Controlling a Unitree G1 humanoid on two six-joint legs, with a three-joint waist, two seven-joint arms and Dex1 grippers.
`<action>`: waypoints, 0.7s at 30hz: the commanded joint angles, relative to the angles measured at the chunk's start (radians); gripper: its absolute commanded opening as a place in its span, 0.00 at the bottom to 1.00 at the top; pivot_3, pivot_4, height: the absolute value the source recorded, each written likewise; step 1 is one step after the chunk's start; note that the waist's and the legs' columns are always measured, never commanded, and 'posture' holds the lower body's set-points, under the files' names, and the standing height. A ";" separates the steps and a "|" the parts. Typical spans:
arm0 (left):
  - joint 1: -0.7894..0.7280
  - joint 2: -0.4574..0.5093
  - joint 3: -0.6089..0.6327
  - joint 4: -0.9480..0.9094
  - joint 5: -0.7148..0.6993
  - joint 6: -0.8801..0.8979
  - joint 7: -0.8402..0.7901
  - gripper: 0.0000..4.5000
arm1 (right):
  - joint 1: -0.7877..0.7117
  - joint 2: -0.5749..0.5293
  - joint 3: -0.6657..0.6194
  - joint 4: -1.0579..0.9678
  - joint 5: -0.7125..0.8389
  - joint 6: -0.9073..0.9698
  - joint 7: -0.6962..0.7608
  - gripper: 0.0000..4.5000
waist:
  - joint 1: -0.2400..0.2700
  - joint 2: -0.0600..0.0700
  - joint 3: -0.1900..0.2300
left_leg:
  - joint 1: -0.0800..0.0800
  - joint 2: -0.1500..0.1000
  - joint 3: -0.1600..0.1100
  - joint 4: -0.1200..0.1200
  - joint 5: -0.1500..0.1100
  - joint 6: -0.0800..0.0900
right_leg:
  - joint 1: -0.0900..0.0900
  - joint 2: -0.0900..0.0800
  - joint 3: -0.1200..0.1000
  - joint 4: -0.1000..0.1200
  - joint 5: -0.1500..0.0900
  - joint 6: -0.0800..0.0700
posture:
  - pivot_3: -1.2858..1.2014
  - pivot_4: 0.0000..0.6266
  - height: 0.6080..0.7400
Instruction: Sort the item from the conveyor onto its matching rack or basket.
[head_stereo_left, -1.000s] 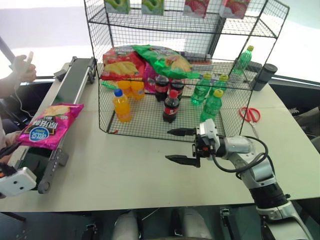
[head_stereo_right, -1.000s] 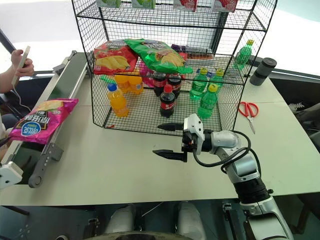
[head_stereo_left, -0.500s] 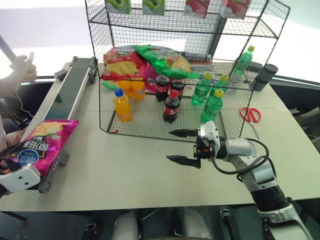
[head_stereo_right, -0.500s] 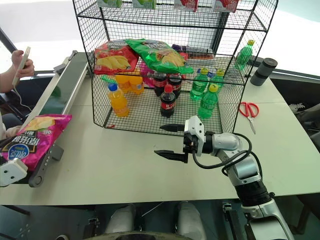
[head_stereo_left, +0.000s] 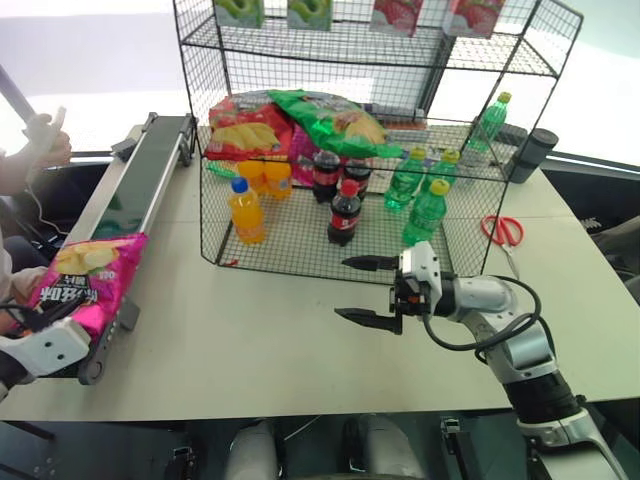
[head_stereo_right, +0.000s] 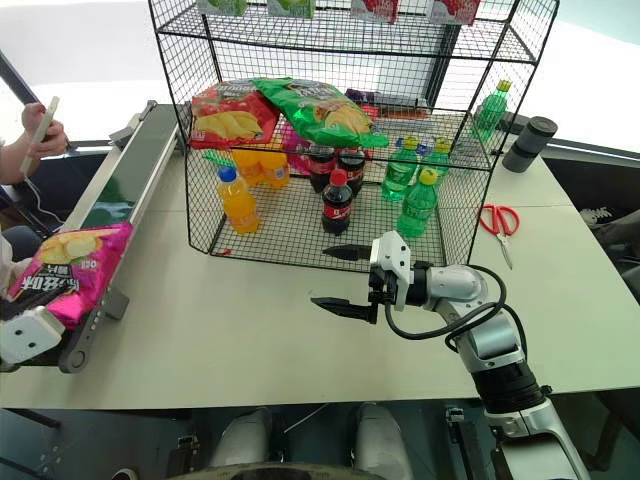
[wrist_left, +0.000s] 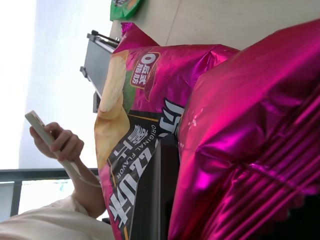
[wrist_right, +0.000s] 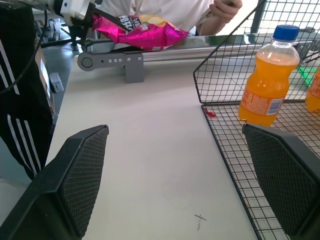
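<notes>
the pink chip bag (head_stereo_left: 85, 282) lay at the near end of the conveyor (head_stereo_left: 135, 195), right at the left gripper (head_stereo_left: 45, 345), whose white housing sat against the bag's lower edge. that gripper's fingers had clamped tight, and in the left wrist view the crinkled foil pressed right up against them, so it looked to be gripping the bag's near end. the bag seemed not yet lifted off the belt, so i judged the pick as just made and nothing more.

the right gripper (head_stereo_left: 367, 290) hung over the bare table (head_stereo_left: 250, 340) with its two fingers spread wide and nothing between them, just in front of the rack's lowest tier. the wire rack (head_stereo_left: 370, 140) stood well away from the left gripper, across the table, with a red chip bag (head_stereo_left: 240, 130) and a green chip bag (head_stereo_left: 330, 118) already lying on its middle tier.

still to do, by my reading: raise the bag, carry it over to the rack, and set it beside those other chip bags.
</notes>
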 joint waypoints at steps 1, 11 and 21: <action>-0.039 -0.019 0.052 -0.074 -0.206 0.062 -0.057 0.01 | -0.004 -0.011 -0.024 -0.018 -0.001 -0.028 -0.001 1.00 | -0.001 0.000 0.000 | 0.000 0.000 0.000 0.000 0.000 0.000 | 0.000 0.000 0.000 0.000 0.000 0.000 | 0.52 0.24 0.90; 0.013 -0.040 0.196 -0.546 -1.155 0.667 -0.433 0.01 | -0.032 -0.022 -0.041 0.031 0.006 -0.043 0.022 1.00 | -0.006 0.000 0.000 | 0.000 0.000 0.000 0.000 0.001 -0.002 | 0.004 0.000 0.001 0.001 0.000 0.000 | 0.52 0.24 0.90; -0.006 0.022 0.112 -0.746 -1.757 1.250 -0.481 0.01 | -0.014 -0.135 -0.128 -0.067 0.275 0.303 0.102 1.00 | 0.003 0.001 0.000 | 0.000 0.000 -0.004 0.000 0.002 -0.004 | 0.007 0.003 0.001 -0.001 0.000 0.000 | 0.52 0.24 0.90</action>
